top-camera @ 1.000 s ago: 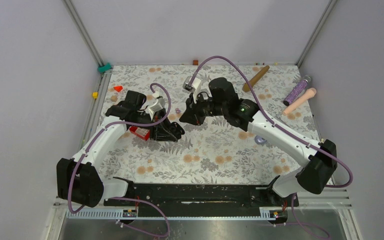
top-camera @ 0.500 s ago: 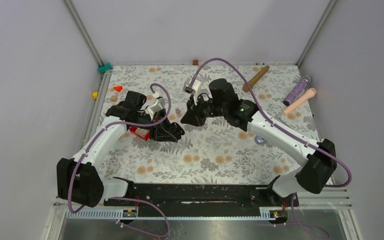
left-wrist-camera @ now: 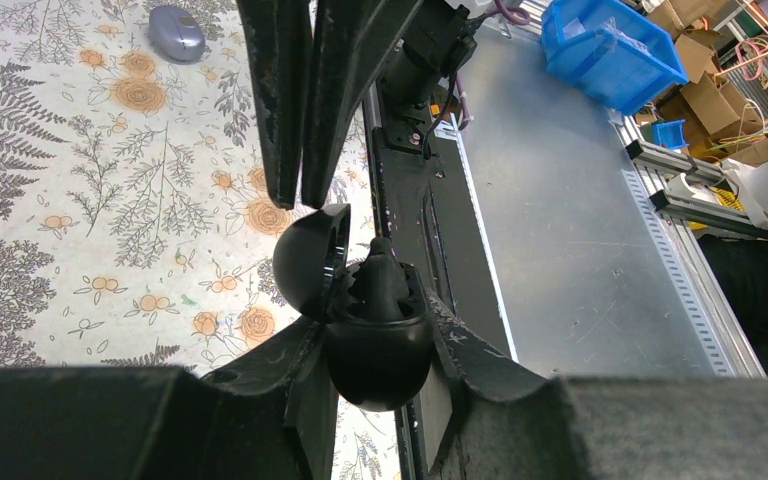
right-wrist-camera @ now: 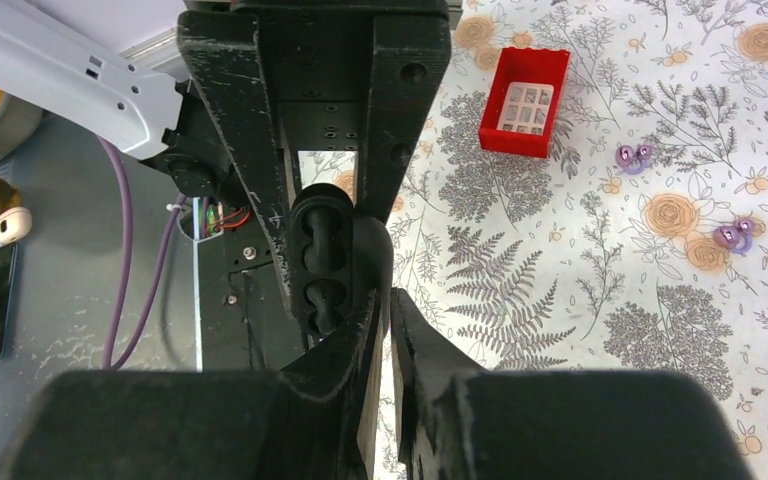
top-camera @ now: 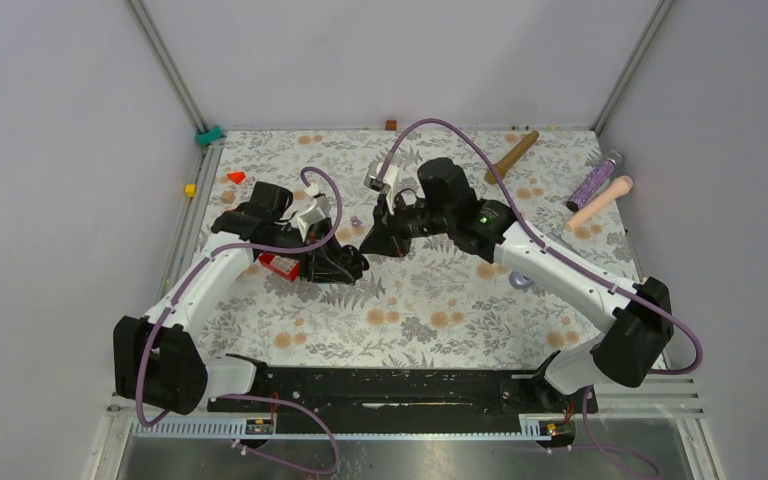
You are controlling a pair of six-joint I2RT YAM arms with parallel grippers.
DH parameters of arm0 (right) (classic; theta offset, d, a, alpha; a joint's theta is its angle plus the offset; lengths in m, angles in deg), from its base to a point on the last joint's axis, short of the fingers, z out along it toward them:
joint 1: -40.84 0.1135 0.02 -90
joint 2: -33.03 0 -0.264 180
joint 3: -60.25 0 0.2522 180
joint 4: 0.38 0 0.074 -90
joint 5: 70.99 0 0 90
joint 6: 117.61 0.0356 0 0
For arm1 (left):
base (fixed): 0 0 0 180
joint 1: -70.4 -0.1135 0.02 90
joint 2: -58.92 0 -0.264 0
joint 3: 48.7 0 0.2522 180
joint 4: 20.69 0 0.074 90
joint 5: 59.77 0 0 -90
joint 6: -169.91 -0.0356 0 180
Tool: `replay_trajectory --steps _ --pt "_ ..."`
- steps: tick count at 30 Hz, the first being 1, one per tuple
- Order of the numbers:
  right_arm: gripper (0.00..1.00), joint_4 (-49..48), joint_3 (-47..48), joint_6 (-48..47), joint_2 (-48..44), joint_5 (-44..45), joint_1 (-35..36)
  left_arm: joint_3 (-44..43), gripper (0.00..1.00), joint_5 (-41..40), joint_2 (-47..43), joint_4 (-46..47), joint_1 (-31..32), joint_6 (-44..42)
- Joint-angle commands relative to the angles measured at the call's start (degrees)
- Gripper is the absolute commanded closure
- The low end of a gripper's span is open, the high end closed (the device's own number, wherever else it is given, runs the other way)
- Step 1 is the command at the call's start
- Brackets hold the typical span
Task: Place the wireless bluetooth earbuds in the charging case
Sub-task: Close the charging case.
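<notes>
Gripping the black charging case (left-wrist-camera: 375,352) between its closed fingers, the left hand (top-camera: 345,265) holds it up off the floral tabletop (top-camera: 430,300) near the middle. The case's domed lid (left-wrist-camera: 308,268) hangs open to one side. In the right wrist view, an inner face with two wells (right-wrist-camera: 320,265) is turned toward the camera. A dark lump (left-wrist-camera: 380,282) stands in the case's body, too dark to tell whether it is a bud.

The right hand (right-wrist-camera: 384,305) meets the left one tip to tip. Its fingers (left-wrist-camera: 282,110) are pressed almost together, with their ends right at the rim of the lid. It cannot be told whether anything is pinched between them.

Two pale purple earbuds (right-wrist-camera: 632,157) (right-wrist-camera: 732,236) lie on the tabletop, a little apart from each other and clear of both hands. The red tray (right-wrist-camera: 512,142) sits near them, beside the left arm. No black earbuds can be made out.

A lilac rounded object (top-camera: 522,280) rests beside the right forearm.
</notes>
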Motion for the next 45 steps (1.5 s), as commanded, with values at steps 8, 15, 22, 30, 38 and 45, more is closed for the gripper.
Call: replay_trajectory --steps 8,15,22,30,38,45 --pt "0.86 -1.37 -0.03 -0.17 -0.12 -5.88 -0.08 -0.05 1.00 2.28 -1.27 1.17 0.17 -1.62" --pt "0.86 -1.36 -0.04 0.07 -0.05 -6.73 0.03 -0.05 1.00 2.31 -1.20 1.18 0.21 -1.71" --pt "0.87 -1.40 -0.03 0.09 -0.09 -7.78 0.40 -0.14 1.00 2.34 -1.12 1.11 0.17 -1.64" --pt "0.86 -1.34 0.05 0.27 -0.19 -9.40 0.62 -0.10 1.00 2.40 -0.96 1.14 0.23 -1.54" --pt "0.86 -1.35 0.06 0.35 -0.35 -9.75 0.89 -0.23 1.00 2.42 -0.88 1.15 0.22 -1.44" --pt "0.85 -1.08 0.25 0.15 -0.59 -9.18 0.89 -0.29 1.00 2.40 -0.81 1.18 0.20 -1.35"
